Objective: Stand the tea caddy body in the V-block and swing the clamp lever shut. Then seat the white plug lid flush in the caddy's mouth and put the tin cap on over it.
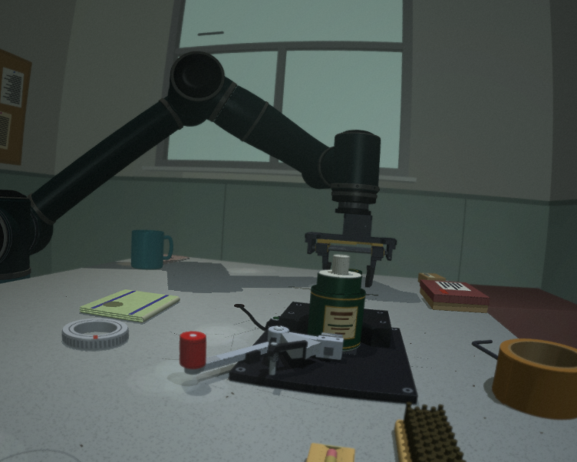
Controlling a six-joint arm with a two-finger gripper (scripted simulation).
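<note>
The white plug lid point(340, 264) sits in the mouth of the green tea caddy body point(337, 309), its knob standing up above the rim. The caddy stands upright on the black fixture plate point(329, 360), and the grey clamp lever point(259, 350) with its red knob point(193, 349) lies across the front of the caddy, the knob out to the left over the table. The tin cap is not in view. My gripper point(349, 272) hangs straight down behind the caddy with its fingers clear of the plug's knob, open and holding nothing.
Behind the work a teal mug point(150, 248) stands at the table's far edge under the window. A green notebook point(129, 305) and a grey ring point(95, 333) lie left. A red box point(453, 294), a tape roll point(545, 376) and a brush point(428, 433) lie right.
</note>
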